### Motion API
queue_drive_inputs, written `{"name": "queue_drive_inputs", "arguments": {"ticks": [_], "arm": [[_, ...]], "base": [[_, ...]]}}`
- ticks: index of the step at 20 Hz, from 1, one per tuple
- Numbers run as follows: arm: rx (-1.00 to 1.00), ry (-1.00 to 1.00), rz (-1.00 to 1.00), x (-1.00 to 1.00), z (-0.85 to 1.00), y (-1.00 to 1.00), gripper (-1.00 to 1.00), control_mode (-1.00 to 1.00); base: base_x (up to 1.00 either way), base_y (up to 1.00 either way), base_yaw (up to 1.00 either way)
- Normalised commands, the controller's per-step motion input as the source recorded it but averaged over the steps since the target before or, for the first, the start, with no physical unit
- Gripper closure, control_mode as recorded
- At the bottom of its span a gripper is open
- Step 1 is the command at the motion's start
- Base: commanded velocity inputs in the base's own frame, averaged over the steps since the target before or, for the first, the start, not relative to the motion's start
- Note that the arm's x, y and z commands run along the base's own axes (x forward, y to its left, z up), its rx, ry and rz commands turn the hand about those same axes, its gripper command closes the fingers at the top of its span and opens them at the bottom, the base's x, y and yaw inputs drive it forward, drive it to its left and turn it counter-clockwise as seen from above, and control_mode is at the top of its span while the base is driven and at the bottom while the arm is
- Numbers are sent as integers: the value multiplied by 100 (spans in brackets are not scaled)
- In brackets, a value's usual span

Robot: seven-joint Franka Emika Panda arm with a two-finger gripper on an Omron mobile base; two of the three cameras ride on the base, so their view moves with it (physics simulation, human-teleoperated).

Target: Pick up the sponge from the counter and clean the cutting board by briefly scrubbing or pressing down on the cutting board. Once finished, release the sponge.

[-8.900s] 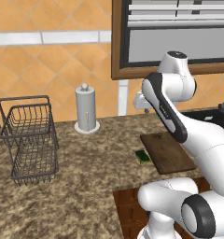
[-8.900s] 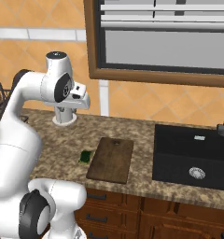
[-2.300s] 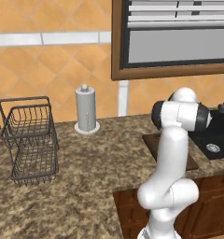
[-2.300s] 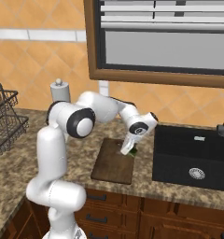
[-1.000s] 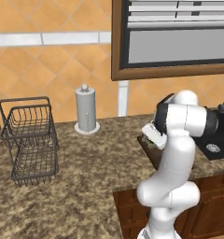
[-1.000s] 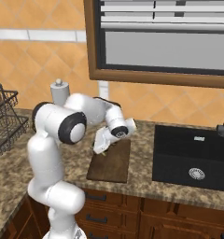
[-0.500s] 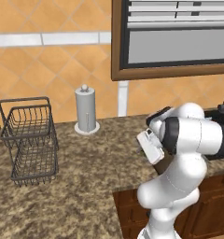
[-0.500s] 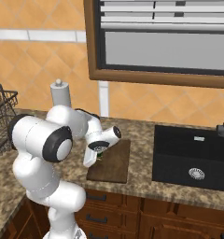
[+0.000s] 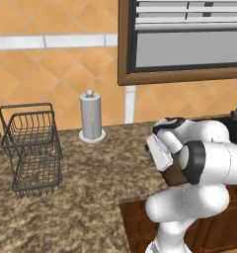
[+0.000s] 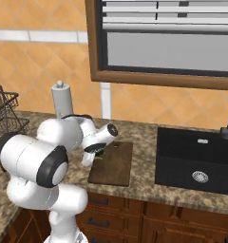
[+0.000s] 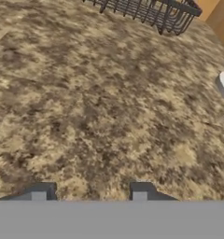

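Cutting board [image 10: 112, 163], flat dark wood slab, speckled granite counter [image 11: 95, 102], pincer [image 11: 89, 190] tips apart, grip unclear.

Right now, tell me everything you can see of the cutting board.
The cutting board is a thin, flat, dark brown rectangular slab that looks like wood, with a small hole near the middle of its far end. It lies flat on the speckled counter, to the left of the black sink, its near end close to the counter's front edge. The robot's white arm hangs over its left far corner and hides that part. A bit of dark green, likely the sponge, shows at that left edge under the arm.
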Motion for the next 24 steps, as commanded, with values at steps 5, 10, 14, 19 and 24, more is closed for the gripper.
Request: {"name": "queue_drive_inputs", "arguments": {"ticks": [5, 10, 14, 19, 24], "arm": [[-4, 29, -3, 16, 86, -10, 100, -100], [43, 12, 4, 2, -58, -83, 100, -100], [49, -8, 4, -33, -97, -100, 100, -100], [10, 0, 0, -2, -100, -58, 100, -100], [-37, 0, -6, 13, -81, -57, 100, -100]], "base": [[0, 0, 0], [0, 0, 0], [0, 0, 0], [0, 0, 0], [0, 0, 0]]}}
